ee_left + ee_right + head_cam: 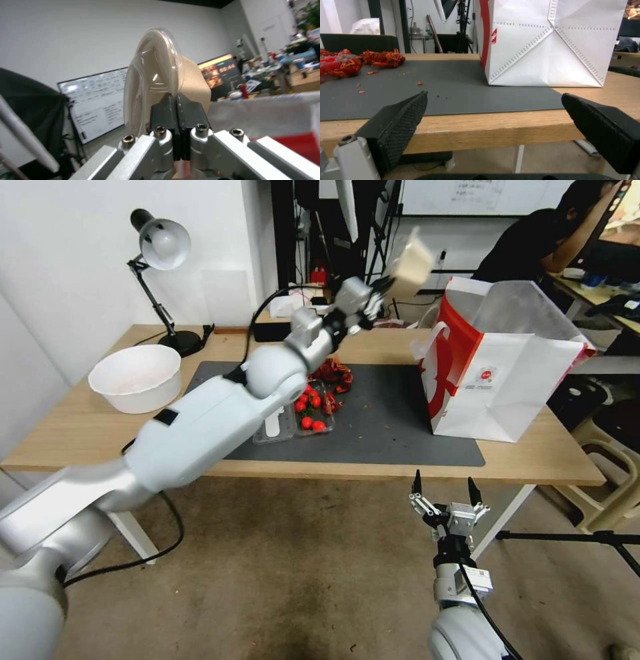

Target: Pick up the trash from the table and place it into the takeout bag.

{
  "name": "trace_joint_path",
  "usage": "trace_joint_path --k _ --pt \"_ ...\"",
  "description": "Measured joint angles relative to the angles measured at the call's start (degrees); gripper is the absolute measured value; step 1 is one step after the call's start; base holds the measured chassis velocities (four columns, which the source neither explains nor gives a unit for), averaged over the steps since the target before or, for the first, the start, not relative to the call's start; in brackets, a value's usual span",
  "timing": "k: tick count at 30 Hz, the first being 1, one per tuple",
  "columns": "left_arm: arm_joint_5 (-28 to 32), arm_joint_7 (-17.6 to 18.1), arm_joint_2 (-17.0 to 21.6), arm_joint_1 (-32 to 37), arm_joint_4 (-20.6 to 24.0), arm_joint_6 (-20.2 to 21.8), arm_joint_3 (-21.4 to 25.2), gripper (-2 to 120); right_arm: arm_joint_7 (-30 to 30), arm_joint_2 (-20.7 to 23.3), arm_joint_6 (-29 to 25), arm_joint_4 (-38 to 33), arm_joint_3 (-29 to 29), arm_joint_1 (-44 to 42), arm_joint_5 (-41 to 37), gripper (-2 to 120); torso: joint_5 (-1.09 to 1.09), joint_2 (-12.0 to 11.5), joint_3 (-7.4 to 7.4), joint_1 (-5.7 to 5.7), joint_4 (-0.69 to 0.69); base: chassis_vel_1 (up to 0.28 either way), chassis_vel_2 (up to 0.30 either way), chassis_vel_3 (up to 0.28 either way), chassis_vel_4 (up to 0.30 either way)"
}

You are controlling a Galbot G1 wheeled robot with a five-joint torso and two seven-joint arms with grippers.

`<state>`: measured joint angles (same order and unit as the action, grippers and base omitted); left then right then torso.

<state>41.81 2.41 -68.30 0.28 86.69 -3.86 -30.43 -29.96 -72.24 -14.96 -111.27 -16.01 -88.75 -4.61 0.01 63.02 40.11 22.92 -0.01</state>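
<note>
One left hand (178,110) pinches the beige bowl (190,80).

A legible digital time on a screen.

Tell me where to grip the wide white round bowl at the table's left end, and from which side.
Probably the wall of the white round bowl at its near rim, coming straight down from above. It stands upright and open and looks too wide to span, so one finger inside, one outside. The left gripper is shut on a beige lidded paper bowl.
</note>
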Motion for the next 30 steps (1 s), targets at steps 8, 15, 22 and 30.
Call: trace_joint_path --k 8,15,22,30 --pt "4.1 0.0 -6.81 -2.42 -2.36 -0.15 -2.13 0 -0.05 -0.44 -0.02 0.53 -0.01 0.31 -0.01 100 0.0 0.0 -0.01 0.0 0.01 0.0 0.0 0.0 0.0" --pt "5.39 -0.45 -10.17 -3.11 -4.2 -0.96 -3.97 0 -0.1 -0.62 -0.08 0.55 -0.02 0.34 -0.02 100 -0.01 0.0 0.0 0.0 0.02 0.0 0.0 0.0 0.0" --pt "5.5 -0.69 -12.83 -3.26 -6.91 -1.36 -6.22 0 -0.17 -0.65 -0.62 0.55 -0.2 0.18 -0.05 100 -0.01 0.0 0.0 0.0 0.01 0.0 0.0 0.0 0.0" --pt "5.1 -0.48 -14.04 -3.32 -9.32 -0.96 -7.27 4 -0.2 -0.67 -0.96 0.61 -0.39 -0.03 -0.07 100 -0.01 0.0 0.0 0.0 0.01 0.0 0.0 0.0 0.0"
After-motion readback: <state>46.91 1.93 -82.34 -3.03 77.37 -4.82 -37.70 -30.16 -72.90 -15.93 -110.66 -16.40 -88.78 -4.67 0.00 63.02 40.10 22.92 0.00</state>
